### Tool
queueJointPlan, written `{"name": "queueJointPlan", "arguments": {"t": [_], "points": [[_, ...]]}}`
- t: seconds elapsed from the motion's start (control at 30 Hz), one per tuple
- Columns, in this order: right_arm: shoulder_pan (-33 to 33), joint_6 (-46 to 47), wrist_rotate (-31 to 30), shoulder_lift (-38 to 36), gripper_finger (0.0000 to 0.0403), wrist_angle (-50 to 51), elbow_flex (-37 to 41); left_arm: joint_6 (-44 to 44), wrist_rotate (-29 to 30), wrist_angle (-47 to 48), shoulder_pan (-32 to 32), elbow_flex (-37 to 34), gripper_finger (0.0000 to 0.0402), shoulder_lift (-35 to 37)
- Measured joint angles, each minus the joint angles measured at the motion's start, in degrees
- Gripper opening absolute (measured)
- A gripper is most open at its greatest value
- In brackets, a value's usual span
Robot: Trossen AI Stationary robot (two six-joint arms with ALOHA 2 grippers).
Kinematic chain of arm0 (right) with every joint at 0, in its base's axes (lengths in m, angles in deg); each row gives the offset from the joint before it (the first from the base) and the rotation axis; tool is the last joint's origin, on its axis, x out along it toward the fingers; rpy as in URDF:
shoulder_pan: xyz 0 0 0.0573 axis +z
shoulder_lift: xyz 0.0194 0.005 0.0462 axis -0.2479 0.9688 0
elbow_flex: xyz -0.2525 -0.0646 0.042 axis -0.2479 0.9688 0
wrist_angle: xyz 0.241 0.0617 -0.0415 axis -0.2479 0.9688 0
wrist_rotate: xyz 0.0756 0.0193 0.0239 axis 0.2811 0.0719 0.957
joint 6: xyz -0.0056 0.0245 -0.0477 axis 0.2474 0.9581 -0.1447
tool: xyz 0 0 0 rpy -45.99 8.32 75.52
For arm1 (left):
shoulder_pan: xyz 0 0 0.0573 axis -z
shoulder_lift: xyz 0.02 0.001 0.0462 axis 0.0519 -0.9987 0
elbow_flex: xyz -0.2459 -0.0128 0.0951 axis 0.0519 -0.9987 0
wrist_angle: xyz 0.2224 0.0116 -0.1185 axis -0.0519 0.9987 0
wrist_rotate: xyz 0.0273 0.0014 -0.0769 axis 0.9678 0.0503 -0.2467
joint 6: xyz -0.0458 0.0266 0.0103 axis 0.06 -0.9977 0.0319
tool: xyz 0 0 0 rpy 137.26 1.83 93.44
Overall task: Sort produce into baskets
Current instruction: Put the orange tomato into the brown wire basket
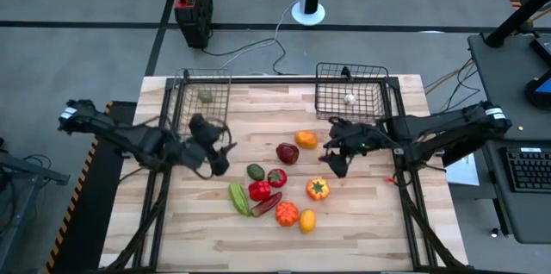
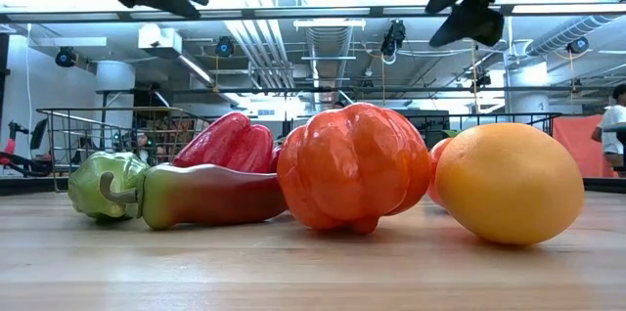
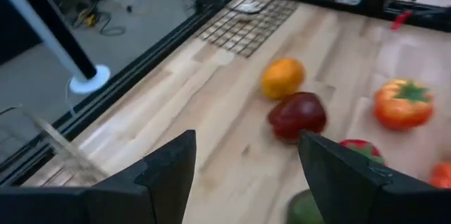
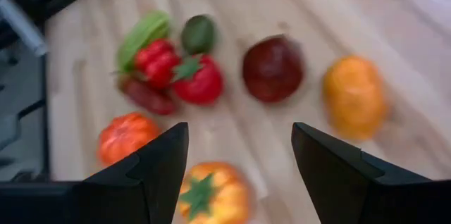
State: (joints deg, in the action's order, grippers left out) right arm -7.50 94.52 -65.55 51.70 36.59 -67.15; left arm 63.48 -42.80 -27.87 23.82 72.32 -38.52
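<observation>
Ten toy produce pieces lie loose mid-table: an orange fruit (image 1: 306,140), a dark maroon piece (image 1: 287,152), a red pepper (image 1: 259,190), a long green one (image 1: 238,198), an orange pumpkin (image 1: 318,189), a yellow lemon (image 1: 307,221) and others. Two wire baskets stand at the far edge. The left basket (image 1: 205,93) holds a green piece, the right basket (image 1: 350,93) a small white one. My left gripper (image 1: 219,158) hovers open left of the pile. My right gripper (image 1: 334,160) hovers open right of it, above the table. Nothing is between either pair of fingers (image 3: 169,175) (image 4: 158,168).
A black box with a red top (image 1: 193,3) and a white pole base (image 1: 308,11) stand on the floor beyond the far edge. Black frame rails (image 1: 284,79) run around the tabletop. Bare wood lies along the near edge (image 1: 275,252).
</observation>
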Motion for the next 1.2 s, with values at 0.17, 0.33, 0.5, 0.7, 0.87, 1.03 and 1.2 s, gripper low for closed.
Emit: {"name": "queueJointPlan", "arguments": {"t": [0.17, 0.33, 0.5, 0.7, 0.87, 1.03, 1.2], "points": [[4.29, 0.58, 0.13, 0.02, 0.0242, 2.00, 0.00, 0.36, -1.45, -3.16, 3.39, -0.04, 0.0233, -4.85], [9.07, -2.95, -0.40, 1.44, 0.0242, 8.38, 0.00, -0.80, -10.27, -7.42, 3.63, -0.04, 0.0233, -10.54], [15.34, -10.44, -8.86, 7.07, 0.0242, 9.74, 0.30, -9.94, -10.29, -15.93, 3.61, -0.07, 0.0233, -16.71], [16.56, -7.55, -9.66, 13.51, 0.0271, 6.96, -0.06, -16.59, -9.99, -24.35, 3.31, -0.04, 0.0233, -19.68], [16.54, -7.32, -9.62, 18.41, 0.0319, 4.46, -0.07, -16.48, -9.85, -25.29, 3.17, -0.04, 0.0233, -19.56], [16.52, -7.32, -8.72, 22.83, 0.0360, 2.93, -0.11, -15.67, -9.81, -25.32, 3.17, -0.04, 0.0233, -19.28], [16.52, -8.00, -6.41, 25.94, 0.0368, 0.29, -0.09, -14.99, -9.79, -25.45, 3.17, -0.04, 0.0233, -19.28]]}}
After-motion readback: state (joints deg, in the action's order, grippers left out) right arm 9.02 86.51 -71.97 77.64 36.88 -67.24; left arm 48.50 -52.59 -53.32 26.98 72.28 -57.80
